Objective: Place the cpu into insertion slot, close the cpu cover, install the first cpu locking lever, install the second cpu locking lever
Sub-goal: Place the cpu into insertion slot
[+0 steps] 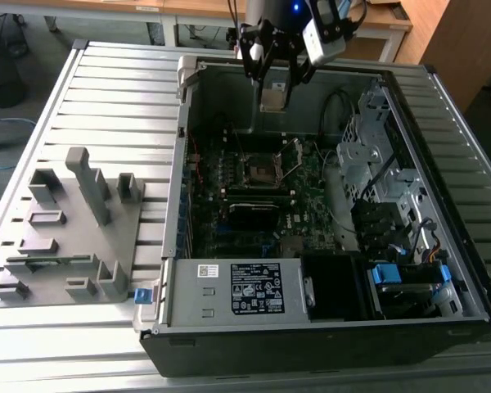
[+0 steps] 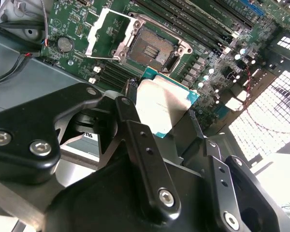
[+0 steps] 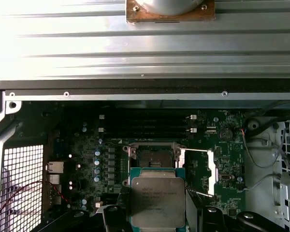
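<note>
The jaws are clamped on the chip (image 2: 162, 104), with one black finger (image 2: 135, 137) pressed against each of two opposite edges. The chip's dull metal top faces the cameras in both wrist views, and a narrow green border shows around it. It sits square between the fingers, its other two edges free.

In the exterior view the chip hangs in open air above the computer case (image 1: 221, 98), close to the case's far wall. It is well apart from the circuit board (image 1: 311, 190) below. The case stands open at the top, which leaves room on every side of the held chip.

The socket (image 3: 151, 157) lies bare on the board with its dark recessed centre uncovered. In the first wrist view it appears just past the chip's leading edge. The cover (image 2: 94, 36), a thin bright metal frame with a large square opening, is swung open. It rests beside the socket, touching neither the chip nor the fingers.

A row of long memory slots (image 3: 145, 129) runs along one side of the socket. The room inside the case is bounded by the metal drive cage (image 1: 364, 151) at the exterior view's right and the power supply box (image 1: 233, 291) at the near wall.

The case rests on a ribbed metal tabletop (image 1: 106, 90). A grey holder block (image 1: 74, 229) stands on the tabletop at the exterior view's left, close beside the case.
</note>
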Robot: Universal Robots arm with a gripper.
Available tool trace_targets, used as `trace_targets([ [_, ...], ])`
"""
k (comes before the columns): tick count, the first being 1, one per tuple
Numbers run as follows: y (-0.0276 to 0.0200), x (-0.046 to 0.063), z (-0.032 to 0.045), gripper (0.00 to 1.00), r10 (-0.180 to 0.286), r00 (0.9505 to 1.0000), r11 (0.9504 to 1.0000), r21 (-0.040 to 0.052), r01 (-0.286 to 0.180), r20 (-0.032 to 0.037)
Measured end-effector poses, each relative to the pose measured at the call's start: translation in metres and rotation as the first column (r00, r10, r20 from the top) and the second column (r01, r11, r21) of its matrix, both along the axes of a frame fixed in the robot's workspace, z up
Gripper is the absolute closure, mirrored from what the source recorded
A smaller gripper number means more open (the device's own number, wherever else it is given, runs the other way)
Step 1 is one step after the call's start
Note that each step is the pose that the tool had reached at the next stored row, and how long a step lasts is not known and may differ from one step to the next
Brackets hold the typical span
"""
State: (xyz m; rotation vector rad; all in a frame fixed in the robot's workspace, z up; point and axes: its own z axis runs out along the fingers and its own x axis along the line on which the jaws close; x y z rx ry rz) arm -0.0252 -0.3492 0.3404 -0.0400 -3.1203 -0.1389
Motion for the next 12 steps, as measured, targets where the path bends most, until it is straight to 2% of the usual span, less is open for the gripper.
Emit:
trace_targets([
  [12,0.0000,0.0000,-0.0064,0.46,0.000,1.0000,1.0000,-0.0005,0.000,-0.0002],
])
